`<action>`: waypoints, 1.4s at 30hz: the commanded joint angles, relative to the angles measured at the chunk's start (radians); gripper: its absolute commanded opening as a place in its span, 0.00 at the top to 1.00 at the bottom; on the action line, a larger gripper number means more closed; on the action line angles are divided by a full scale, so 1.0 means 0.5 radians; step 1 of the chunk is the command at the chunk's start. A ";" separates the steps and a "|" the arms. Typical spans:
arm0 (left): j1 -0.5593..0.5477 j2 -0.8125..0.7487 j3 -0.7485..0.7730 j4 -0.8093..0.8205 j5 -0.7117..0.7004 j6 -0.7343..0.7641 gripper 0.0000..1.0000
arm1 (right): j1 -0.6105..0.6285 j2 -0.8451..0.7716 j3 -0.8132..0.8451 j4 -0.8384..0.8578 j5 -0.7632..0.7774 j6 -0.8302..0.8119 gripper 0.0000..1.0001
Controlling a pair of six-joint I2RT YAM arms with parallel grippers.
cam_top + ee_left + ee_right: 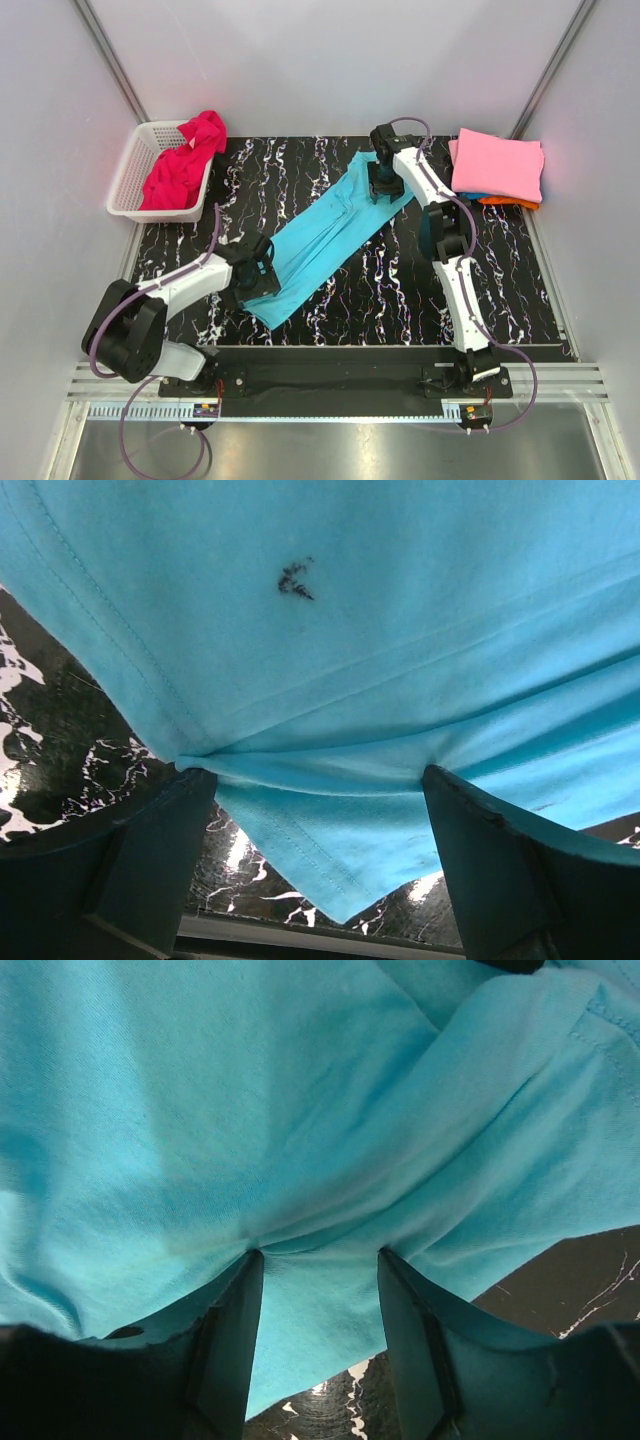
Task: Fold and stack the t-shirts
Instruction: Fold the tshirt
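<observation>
A turquoise t-shirt (325, 238) is stretched diagonally across the middle of the counter (400, 290), pinched by the left gripper (318, 780) near the front-left corner and the right gripper (320, 1255) toward the far edge. The cloth appears light and limp; hems are judged the best holds.

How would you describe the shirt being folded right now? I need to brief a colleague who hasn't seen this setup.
Start at the black marbled table in the top view. Between the white basket at far left and the folded pile at far right, a turquoise t-shirt lies stretched diagonally. It is the only shirt spread out, with the left tool and right tool at its opposite ends.
</observation>
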 commanded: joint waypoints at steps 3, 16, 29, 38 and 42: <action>-0.016 -0.061 0.052 -0.085 -0.104 -0.004 0.07 | -0.041 -0.193 -0.104 0.044 0.214 -0.093 0.44; -0.019 -0.478 0.301 -0.048 -0.596 0.082 0.07 | -0.047 -0.663 -0.258 0.357 -0.053 -0.176 0.48; 0.195 -0.466 0.292 0.034 -0.105 0.174 0.05 | 0.548 -1.552 -1.763 0.906 -0.498 0.333 0.46; 0.385 -0.549 0.175 0.050 0.076 0.224 0.05 | 0.901 -1.412 -1.930 1.145 -0.679 0.533 0.50; 0.447 -0.558 0.148 0.041 0.098 0.230 0.05 | 0.993 -1.329 -1.951 1.216 -0.709 0.579 0.51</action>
